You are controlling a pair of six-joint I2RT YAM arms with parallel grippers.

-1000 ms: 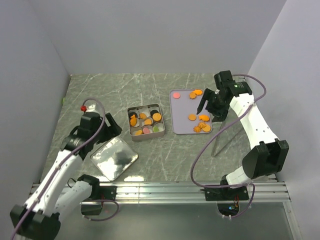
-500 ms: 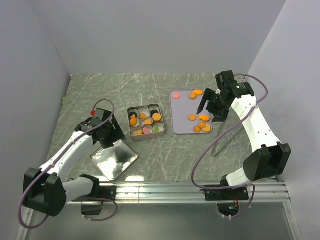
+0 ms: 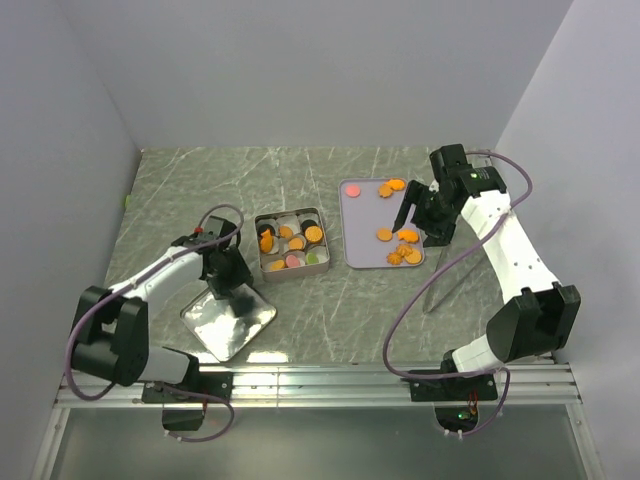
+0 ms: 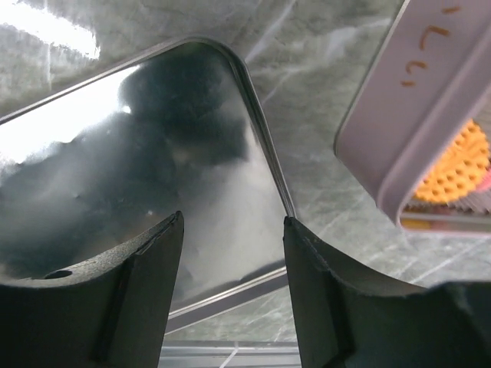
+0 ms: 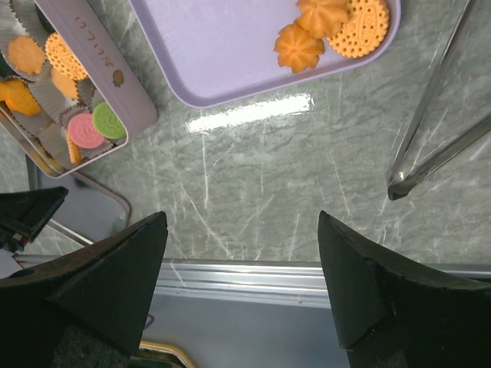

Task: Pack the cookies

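Orange cookies (image 3: 403,245) lie on the lavender tray (image 3: 362,225), with most toward its near end. Other cookies (image 3: 290,245) fill the square silver tin (image 3: 291,271). My right gripper (image 3: 420,215) hangs open above the tray's right edge; its wrist view shows cookies (image 5: 330,27) and bare table between its fingers (image 5: 115,268). My left gripper (image 3: 228,278) is low over the far corner of the shiny tin lid (image 3: 228,318). Its jaws (image 4: 234,253) stand apart with the lid's edge (image 4: 265,153) running between them, touching nothing I can see.
Metal tongs (image 3: 445,280) lie on the table right of the tray, also in the right wrist view (image 5: 437,130). The tin's wall (image 4: 414,115) stands close to the right of my left gripper. Walls enclose the marble table; an aluminium rail (image 3: 320,380) runs along its near edge.
My left arm swung in and down from the left onto the lid's far corner, and its jaws have narrowed. The right arm has barely moved.
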